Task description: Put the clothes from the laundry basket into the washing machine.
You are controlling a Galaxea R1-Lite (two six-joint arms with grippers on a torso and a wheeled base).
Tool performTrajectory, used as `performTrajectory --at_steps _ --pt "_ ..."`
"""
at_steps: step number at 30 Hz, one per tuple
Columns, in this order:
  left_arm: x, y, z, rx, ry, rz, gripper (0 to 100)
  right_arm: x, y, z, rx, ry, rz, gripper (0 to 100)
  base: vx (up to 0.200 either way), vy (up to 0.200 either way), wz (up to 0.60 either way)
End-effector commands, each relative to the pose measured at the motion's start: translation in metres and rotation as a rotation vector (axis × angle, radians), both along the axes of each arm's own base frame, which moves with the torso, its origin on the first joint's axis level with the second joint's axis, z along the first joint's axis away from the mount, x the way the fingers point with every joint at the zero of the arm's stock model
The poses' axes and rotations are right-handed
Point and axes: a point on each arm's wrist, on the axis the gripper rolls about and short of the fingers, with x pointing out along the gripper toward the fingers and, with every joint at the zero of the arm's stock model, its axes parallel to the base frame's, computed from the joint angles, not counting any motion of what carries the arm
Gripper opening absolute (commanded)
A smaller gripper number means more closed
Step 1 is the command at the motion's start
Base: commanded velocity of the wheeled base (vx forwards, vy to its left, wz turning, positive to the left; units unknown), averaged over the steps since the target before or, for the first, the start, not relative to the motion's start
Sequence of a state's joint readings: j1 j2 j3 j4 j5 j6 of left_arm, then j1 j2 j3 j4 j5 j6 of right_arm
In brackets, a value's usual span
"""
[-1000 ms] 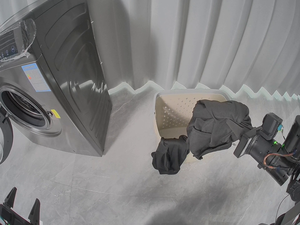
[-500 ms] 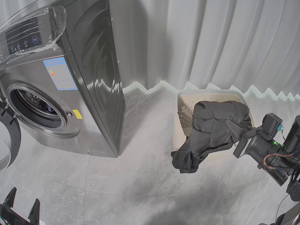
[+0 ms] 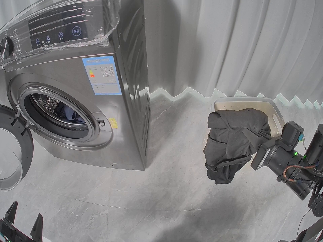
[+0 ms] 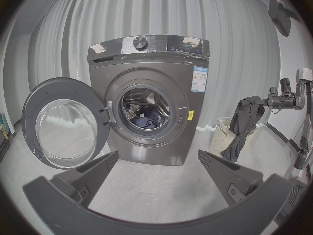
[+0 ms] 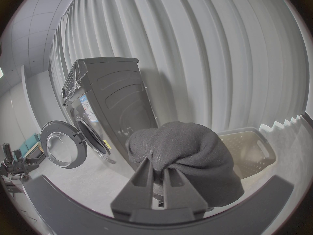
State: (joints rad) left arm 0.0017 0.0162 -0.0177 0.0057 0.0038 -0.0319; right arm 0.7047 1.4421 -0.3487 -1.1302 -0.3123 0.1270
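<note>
A dark grey garment (image 3: pixel 235 138) hangs in the air in front of the beige laundry basket (image 3: pixel 249 102), bunched at the top, its lower end dangling above the floor. My right gripper (image 5: pixel 158 172) is shut on the garment (image 5: pixel 186 160). The grey washing machine (image 3: pixel 101 51) stands at the left with its round door (image 3: pixel 13 158) swung wide open. A blue garment (image 4: pixel 148 121) lies inside the drum. My left gripper (image 4: pixel 157 154) is open and holds nothing, low down and well short of the machine's front, facing its opening.
White pleated curtains (image 3: pixel 235 34) close off the back. The pale grey floor (image 3: pixel 151 192) stretches between the machine and the basket (image 4: pixel 221 137). The open door (image 4: pixel 65 124) juts out to the left of the drum opening.
The head camera has swung toward the washing machine, so machine and basket slide right in the picture. The garment stays in the right gripper, and its trailing end still hangs down over the basket's front.
</note>
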Motion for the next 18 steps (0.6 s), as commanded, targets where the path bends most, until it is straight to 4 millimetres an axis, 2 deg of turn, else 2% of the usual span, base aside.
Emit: performTrajectory --at_steps 1,9,12,18 --pt "-0.0002 0.0000 -0.0045 0.001 -0.001 0.001 100 -0.0001 0.0007 0.0000 0.000 0.000 0.003 0 0.000 0.200 0.00" --pt "-0.0002 0.0000 -0.0045 0.001 -0.001 0.001 100 0.0009 0.0019 -0.0009 0.000 0.003 0.005 0 0.000 0.200 0.00" --pt "-0.0002 0.0000 -0.0045 0.001 -0.001 0.001 100 0.0015 0.0025 -0.0019 -0.002 0.007 0.005 0 0.000 0.000 0.00" --pt "-0.0002 0.0000 -0.0045 0.001 -0.001 0.001 100 0.0016 0.0026 -0.0026 -0.004 0.009 0.007 0 -0.200 0.000 0.00"
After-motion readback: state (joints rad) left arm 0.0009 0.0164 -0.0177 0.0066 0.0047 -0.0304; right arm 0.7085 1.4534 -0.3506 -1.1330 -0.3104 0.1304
